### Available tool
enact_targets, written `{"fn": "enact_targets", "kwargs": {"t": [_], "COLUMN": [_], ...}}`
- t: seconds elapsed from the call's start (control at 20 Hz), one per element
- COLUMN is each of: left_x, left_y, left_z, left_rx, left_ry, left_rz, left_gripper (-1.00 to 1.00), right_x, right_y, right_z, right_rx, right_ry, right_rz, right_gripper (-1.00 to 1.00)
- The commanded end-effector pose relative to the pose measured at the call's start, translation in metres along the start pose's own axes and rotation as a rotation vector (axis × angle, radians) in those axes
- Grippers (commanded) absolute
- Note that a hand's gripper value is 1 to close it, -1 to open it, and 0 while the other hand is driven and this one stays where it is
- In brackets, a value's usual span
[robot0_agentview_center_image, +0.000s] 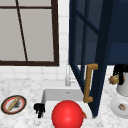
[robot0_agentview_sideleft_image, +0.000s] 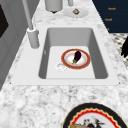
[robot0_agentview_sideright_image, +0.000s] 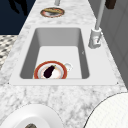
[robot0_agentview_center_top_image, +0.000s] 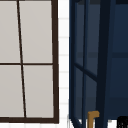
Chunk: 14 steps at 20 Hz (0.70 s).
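My left hand hangs at the front left corner of the sink, fingers loose and pointing down, holding nothing. It also appears off the counter's front edge as the left hand. A hand pokes in at the counter's front side. My right hand is up at the right, curled round a small tan object just above a white-grey jug. A red ball sits in front of the sink. In the basin lies a red-rimmed plate with an eggplant on it.
An open dark blue cabinet door with a wooden handle juts out over the sink's right half. The faucet stands behind the basin. A patterned plate lies on the left counter, a white plate on the right.
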<state>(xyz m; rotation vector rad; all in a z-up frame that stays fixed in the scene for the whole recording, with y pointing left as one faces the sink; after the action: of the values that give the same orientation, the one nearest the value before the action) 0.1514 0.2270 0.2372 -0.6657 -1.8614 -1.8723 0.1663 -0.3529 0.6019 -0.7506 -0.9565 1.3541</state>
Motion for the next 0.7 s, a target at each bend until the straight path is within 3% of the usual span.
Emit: {"fn": "enact_targets", "kwargs": {"t": [0.0,0.65], "left_x": [0.0,0.0], "left_y": [0.0,0.0], "left_z": [0.0,0.0], "left_rx": [0.0,0.0], "left_ry": [0.0,0.0], "left_rz": [0.0,0.0], "left_gripper": [0.0,0.0], "right_x": [0.011,0.047], "right_y": [-0.03,-0.127], "right_z": [0.007,0.027], "right_rx": [-0.039,-0.025], "right_ry": [0.085,0.178], "right_rz": [-0.02,-0.015], "right_gripper": [1.0,1.0]}}
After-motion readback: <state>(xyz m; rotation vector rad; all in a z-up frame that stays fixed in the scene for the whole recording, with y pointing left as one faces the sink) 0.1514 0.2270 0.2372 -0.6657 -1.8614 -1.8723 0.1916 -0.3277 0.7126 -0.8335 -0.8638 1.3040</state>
